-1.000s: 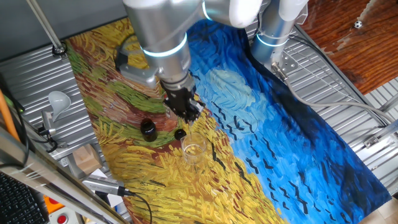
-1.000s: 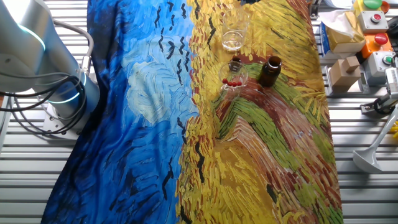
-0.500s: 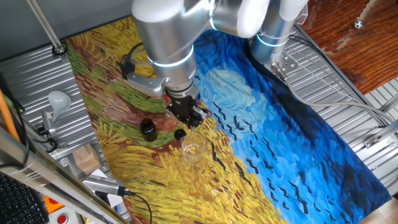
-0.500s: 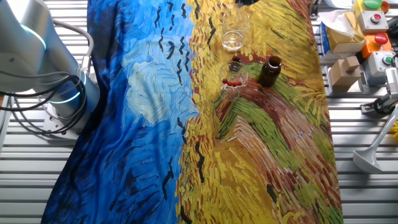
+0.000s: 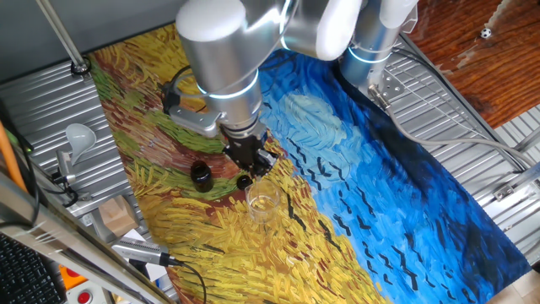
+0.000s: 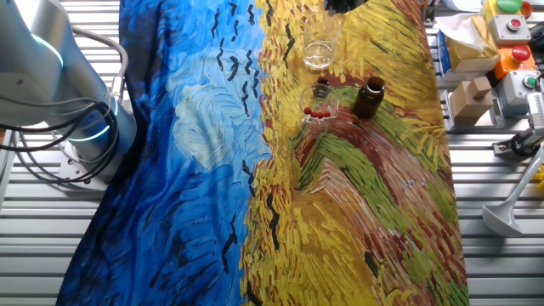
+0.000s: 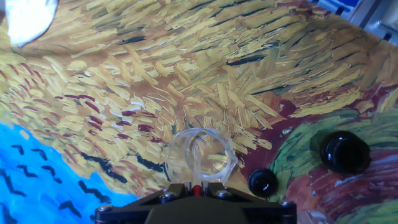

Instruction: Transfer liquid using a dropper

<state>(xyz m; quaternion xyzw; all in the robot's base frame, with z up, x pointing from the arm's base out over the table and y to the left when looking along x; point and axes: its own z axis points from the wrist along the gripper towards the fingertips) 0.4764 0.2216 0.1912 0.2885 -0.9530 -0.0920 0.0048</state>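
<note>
In the hand view my gripper is shut on the red bulb of a dropper. Its clear pipette points down over an empty clear glass on the painted cloth. A small black cap lies just right of that glass, and a dark bottle stands farther right. In one fixed view the gripper hangs above the cloth, between the bottle and the glass. The other fixed view shows a smaller glass holding several small red balls, beside the brown bottle.
A patterned cloth covers the table. The robot base stands at its left side. Boxes and a button box sit past the right edge, with a white scoop-shaped tool on the metal slats.
The gripper has shifted slightly nearer the black cap and the empty glass, and the arm above it has swung a little. Nothing on the cloth has moved.
</note>
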